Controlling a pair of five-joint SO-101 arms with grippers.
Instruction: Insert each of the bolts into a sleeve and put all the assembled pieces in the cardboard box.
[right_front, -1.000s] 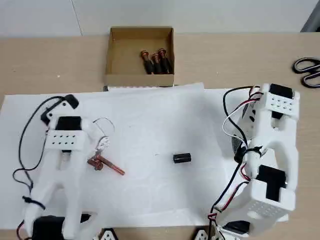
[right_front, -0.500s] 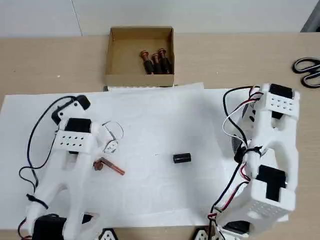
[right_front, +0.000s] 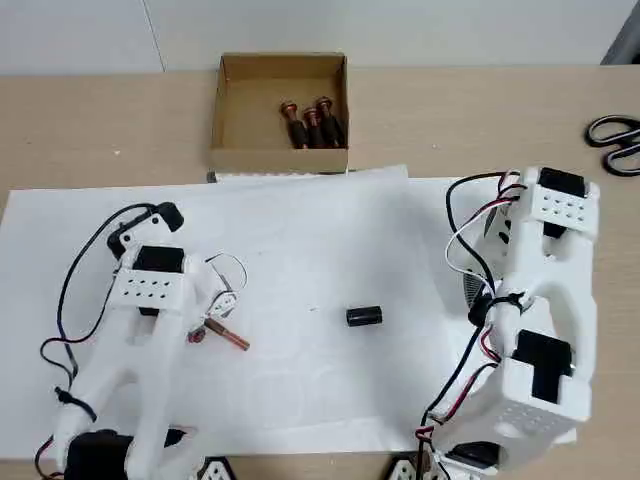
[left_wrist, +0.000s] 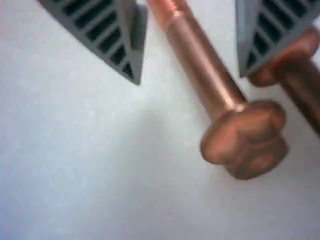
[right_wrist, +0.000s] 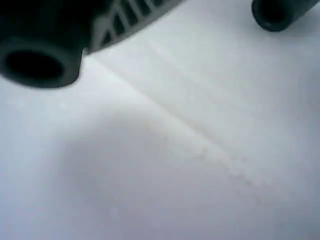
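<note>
Now, left fingers (left_wrist: 105, 35) apart, straddling shank of copper bolt (left_wrist: 220, 105), which lies flat on white paper (right_front: 300, 260). Second bolt (left_wrist: 295, 75) just beside, outside one finger. From above, bolt's long axis runs 10-to-4 o'clock. Loose sleeve (right_front: 364, 317) at 3 o'clock from it, well apart, between arms. Right arm (right_front: 540, 300) folded at 3 o'clock of bench (right_front: 450, 110); its grip holds another black sleeve. Cardboard box (right_front: 228, 110) at 12 o'clock holds three assembled pieces (right_front: 312, 122).

A large sheet of white paper (right_front: 330, 250) lies flat across the near part of the wooden desk (right_front: 100, 130). Black-handled scissors (right_front: 615, 143) rest on bare wood at the desk's right edge, off the paper.
</note>
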